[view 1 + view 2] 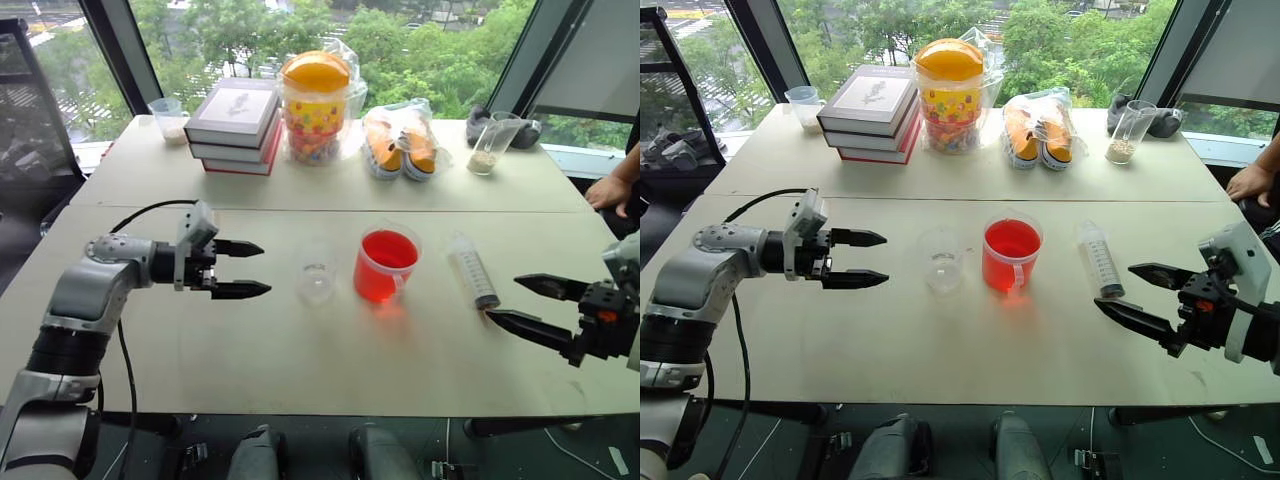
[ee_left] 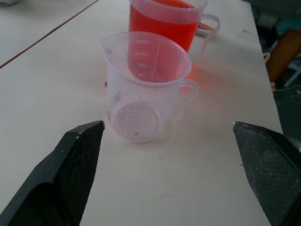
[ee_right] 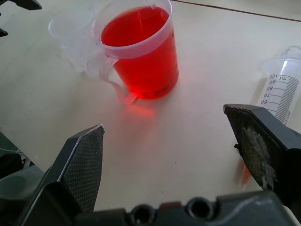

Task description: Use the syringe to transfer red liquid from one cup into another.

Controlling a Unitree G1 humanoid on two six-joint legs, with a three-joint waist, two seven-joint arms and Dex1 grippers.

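Lying flat on the desk, the syringe [image 1: 474, 270] is on the right half, between the red cup [image 1: 385, 265] and the right gripper [image 1: 530, 303], with its small orange tip toward the near edge and the plunger end toward the far edge. I judge it light and stiff, but the round smooth barrel may roll or slip, so the best place to take it is across the middle of the barrel, away from the plunger, which must stay free to be pulled.

The right gripper has its two fingers spread wide and holds nothing. It hovers just beside the tip end of the syringe, pointing toward the middle of the desk and a little downward, and I think it must turn somewhat to cross the barrel.

The red cup stands near the middle of the desk, almost full of red liquid [image 3: 136, 28], its handle toward the near edge. It is probably rather heavy and easy to spill if pushed. The small clear cup [image 1: 316, 270] stands just left of it, empty, light and easy to tip.

The left gripper [image 1: 245, 268] is also spread wide and empty, held level, pointing at the small cup from the left, near but apart.
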